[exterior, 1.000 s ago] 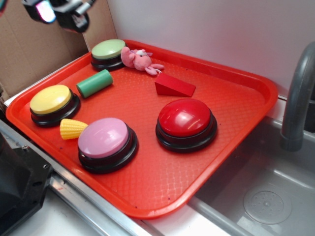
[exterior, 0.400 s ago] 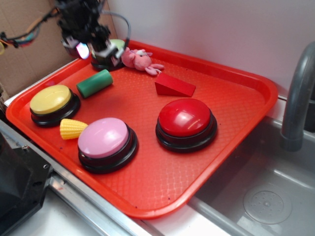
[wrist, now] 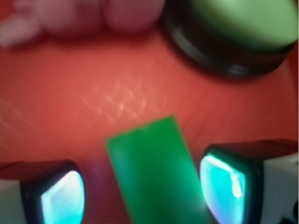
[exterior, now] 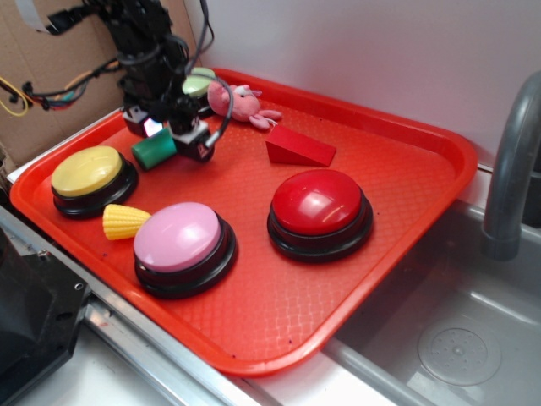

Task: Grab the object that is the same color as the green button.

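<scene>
The green cylinder block [exterior: 154, 150] lies on the red tray [exterior: 406, 161] at the back left, partly hidden by my gripper [exterior: 169, 135]. In the wrist view the block [wrist: 154, 172] lies between my two open fingers, with a gap on the left and the right pad [wrist: 223, 189] close to it. The pale green dome button [exterior: 199, 85] stands behind the gripper, mostly hidden; it shows in the wrist view [wrist: 238, 23] at the top right.
A yellow button [exterior: 89, 173], yellow corn piece [exterior: 125, 222], pink button [exterior: 182, 241], red button [exterior: 319, 210], red wedge [exterior: 297, 148] and pink plush toy [exterior: 241, 103] sit on the tray. A sink and faucet [exterior: 511, 169] are on the right.
My gripper has come down from above the back left corner, past the green button, and now straddles the green block. The block has not moved.
</scene>
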